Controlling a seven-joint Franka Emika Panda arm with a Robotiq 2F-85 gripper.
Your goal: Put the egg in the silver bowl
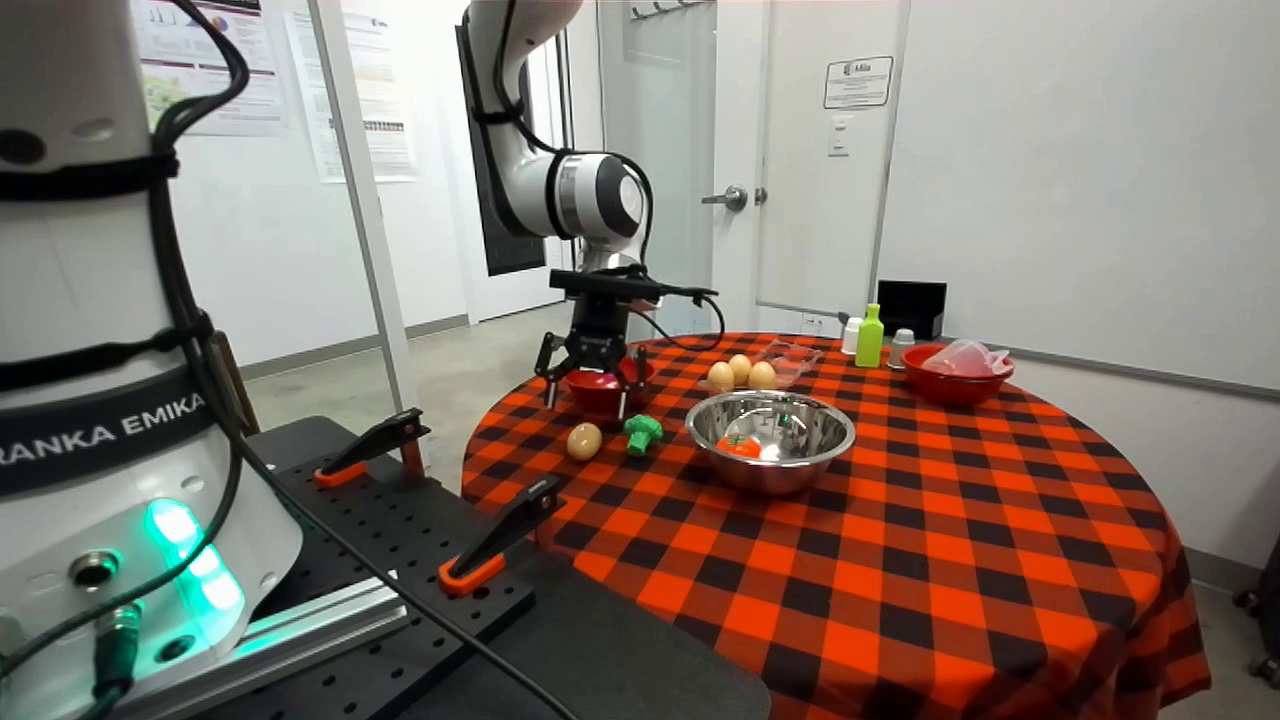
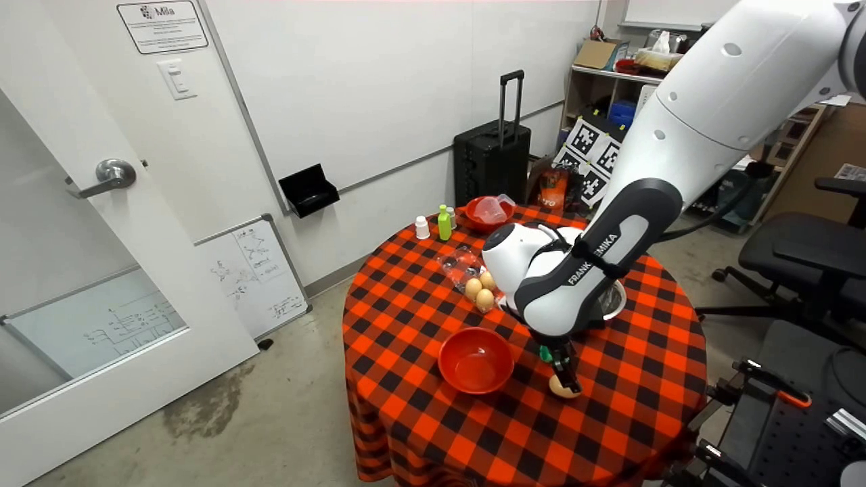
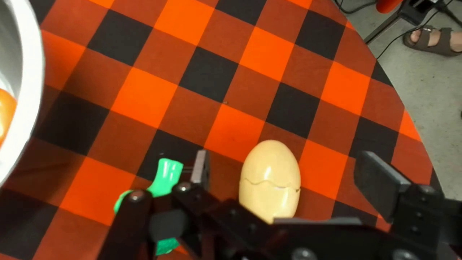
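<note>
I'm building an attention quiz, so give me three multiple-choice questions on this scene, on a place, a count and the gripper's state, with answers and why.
1. Where is the tomato-like item? A) In a red bowl. B) In the silver bowl. C) On the tablecloth.
2. How many eggs are clustered together? A) Two. B) Five. C) Three.
3. How does the gripper stand? A) Open. B) Shut, empty. C) Shut on broccoli.

1: B, an exterior view shows it inside.
2: C, both exterior views show three grouped.
3: A, the wrist view shows its fingers wide apart, gaps either side of the lone egg.
</note>
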